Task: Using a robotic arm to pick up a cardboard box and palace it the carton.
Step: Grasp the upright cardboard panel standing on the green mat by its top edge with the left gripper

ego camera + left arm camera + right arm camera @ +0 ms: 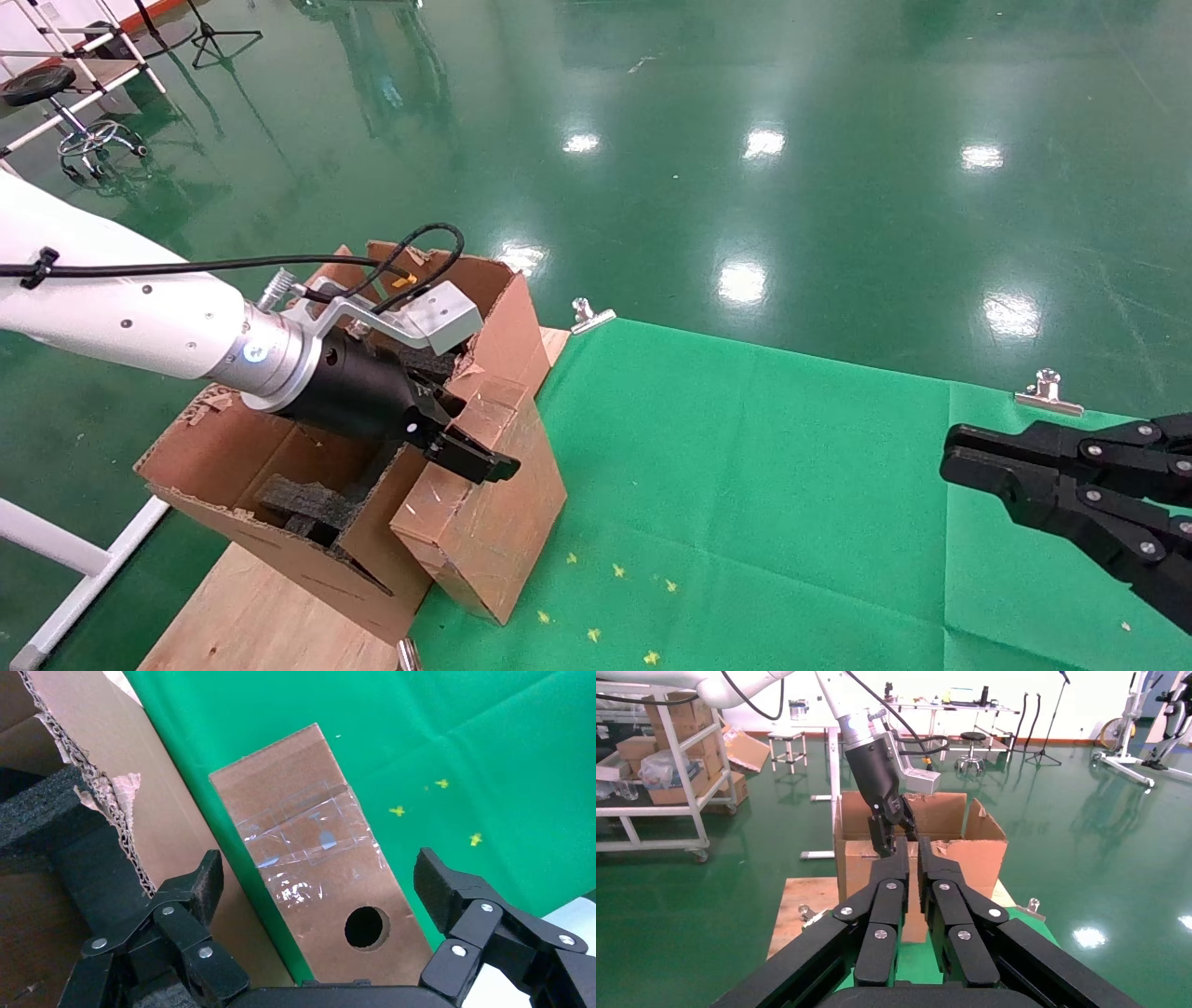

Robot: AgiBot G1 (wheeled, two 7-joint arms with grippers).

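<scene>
While the cardboard box (484, 499) stands on end on the green cloth (792, 494), standing free beside the outer wall of the carton (279, 522), I see it outside the carton, not in it. In my left wrist view the box's (320, 860) narrow top face shows clear tape (309, 836) and a round hole (367, 927).

Left gripper (456, 438) on the robotic arm (140, 317) hangs over the top of the box at the carton's wall. Its fingers (197, 888) are spread wide. One finger sits on the carton side and the other past the box's far edge, so the box top lies between them; neither pad touches it that I can see.

Carton sits on a wooden board (251, 615) just beside the cloth, with torn flaps and black foam blocks (303, 508) inside.

Right gripper (950, 461) is parked low over the cloth, well apart from the box, and pointed at it. From the right wrist view its fingers (898, 874) are pressed together with nothing between them.

Two metal clips (1048, 391) pin the cloth's far edge. Small yellow marks (615, 570) dot the cloth near the box.
</scene>
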